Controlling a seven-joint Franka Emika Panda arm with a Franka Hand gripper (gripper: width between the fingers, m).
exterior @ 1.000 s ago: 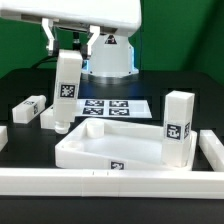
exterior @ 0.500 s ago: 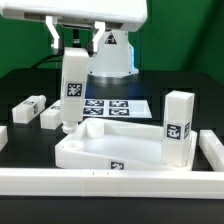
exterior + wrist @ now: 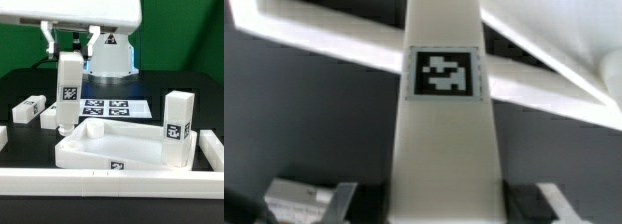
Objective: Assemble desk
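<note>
end effector [image 3: 441, 200] pinching upright leg [image 3: 68, 88] by its upper end | leg foot by top [image 3: 85, 158]'s near corner, exterior view's left | change: leg rocked toward exterior view's right, then back, no lower | likely still seeking its hole, not seated | fitted leg [image 3: 178, 125] stands at opposite end

held leg block [image 3: 68, 90], shifted back toward exterior view's left

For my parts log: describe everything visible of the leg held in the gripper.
The leg is a white, plastic-looking square-section block with a black-and-white tag on one face. It hangs near upright, leaning slightly, its upper end clamped in the gripper. Its lower end narrows and is by the near corner of the top on the exterior view's left; whether it touches there is unclear.
</note>
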